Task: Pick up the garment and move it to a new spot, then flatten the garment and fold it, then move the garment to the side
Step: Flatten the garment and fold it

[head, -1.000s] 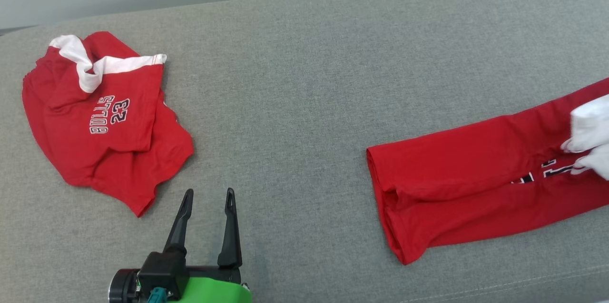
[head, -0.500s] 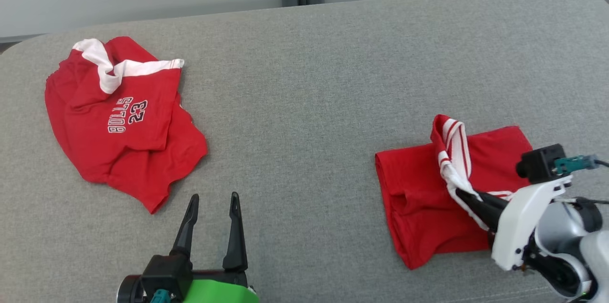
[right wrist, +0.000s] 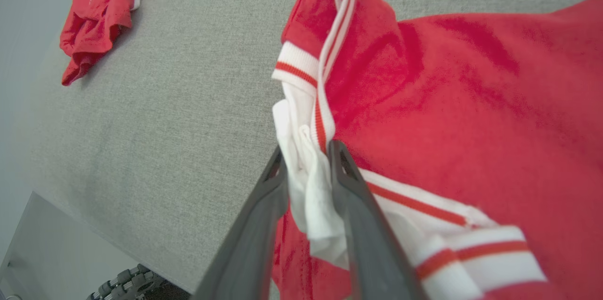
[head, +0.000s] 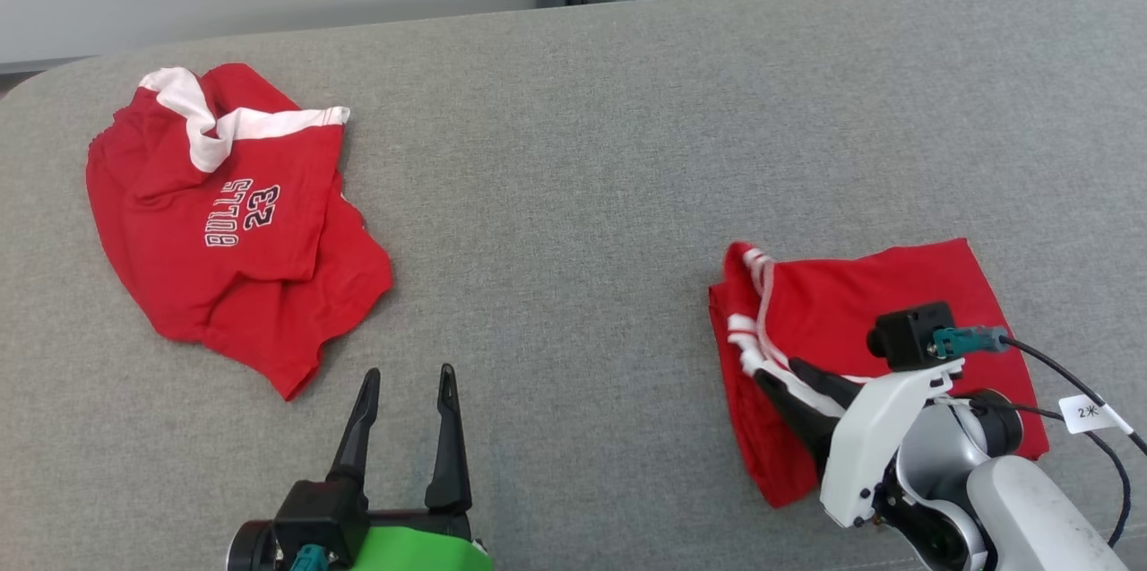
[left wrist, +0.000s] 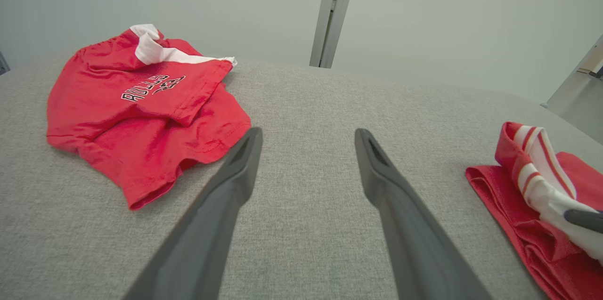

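On the counter, a broad slab with rounded corners covered in grey woven cloth, lie two red garments, well apart. The folded garment sits toward the right end near the front edge: a roughly rectangular stack of soft red knit, its layers showing along the left fold, with a ribbed white trim crossed by thin red stripes bunched up along that side. The right gripper comes in from the front edge, and its two long dark tapered fingers pinch a wad of that white trim between them. The crumpled garment lies near the far left corner, a wrinkled, irregular heap of red jersey with a plain white collar band and a white print reading BULLS 23. The left gripper hovers over bare grey cloth at the front edge between the two garments, its two fingers spread wide apart and holding nothing.
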`<state>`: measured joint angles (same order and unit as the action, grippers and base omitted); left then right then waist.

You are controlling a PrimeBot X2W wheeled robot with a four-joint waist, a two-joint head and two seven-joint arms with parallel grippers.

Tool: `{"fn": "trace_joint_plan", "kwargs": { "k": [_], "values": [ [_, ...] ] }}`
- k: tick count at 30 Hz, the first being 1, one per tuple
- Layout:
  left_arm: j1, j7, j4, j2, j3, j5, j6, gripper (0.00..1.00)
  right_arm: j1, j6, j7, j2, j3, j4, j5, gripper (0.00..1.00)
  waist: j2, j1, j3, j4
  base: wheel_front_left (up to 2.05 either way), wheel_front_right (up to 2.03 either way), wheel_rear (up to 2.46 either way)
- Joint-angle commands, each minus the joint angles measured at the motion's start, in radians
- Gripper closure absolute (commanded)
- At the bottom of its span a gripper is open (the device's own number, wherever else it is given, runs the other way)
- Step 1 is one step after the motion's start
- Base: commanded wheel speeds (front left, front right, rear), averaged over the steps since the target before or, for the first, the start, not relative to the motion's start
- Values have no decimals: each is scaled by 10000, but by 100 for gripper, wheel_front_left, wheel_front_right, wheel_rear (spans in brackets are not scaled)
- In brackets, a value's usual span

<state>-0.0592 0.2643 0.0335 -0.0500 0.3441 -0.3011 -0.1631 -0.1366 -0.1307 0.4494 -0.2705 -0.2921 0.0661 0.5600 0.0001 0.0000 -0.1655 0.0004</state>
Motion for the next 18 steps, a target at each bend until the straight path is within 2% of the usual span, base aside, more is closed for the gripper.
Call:
{"fn": "trace_joint_plan", "kwargs": {
  "k": [1,5,10,13,18],
  "values": [
    [133,3,15,-16,-48,16,17,0,-77,1,-305,156,-39,-97,49,0,-1,0,12,-27,0,0,0],
    [142,3,66,-16,-111,110,63,0,23,1,-1165,657,-142,-489,553,0,-1,0,67,-71,0,0,0],
    [100,3,113,-15,-158,159,112,0,455,1,-2556,886,-52,-1161,936,0,-1,0,229,-89,0,0,0],
    [-20,3,97,-15,-183,183,120,0,744,2,-3466,673,231,-1385,471,0,-1,0,350,-110,0,0,0],
    [-218,3,-8,-17,-393,282,200,0,1350,1,-5356,241,1120,-940,-1401,0,-1,0,594,-176,0,0,0]
  ]
}}
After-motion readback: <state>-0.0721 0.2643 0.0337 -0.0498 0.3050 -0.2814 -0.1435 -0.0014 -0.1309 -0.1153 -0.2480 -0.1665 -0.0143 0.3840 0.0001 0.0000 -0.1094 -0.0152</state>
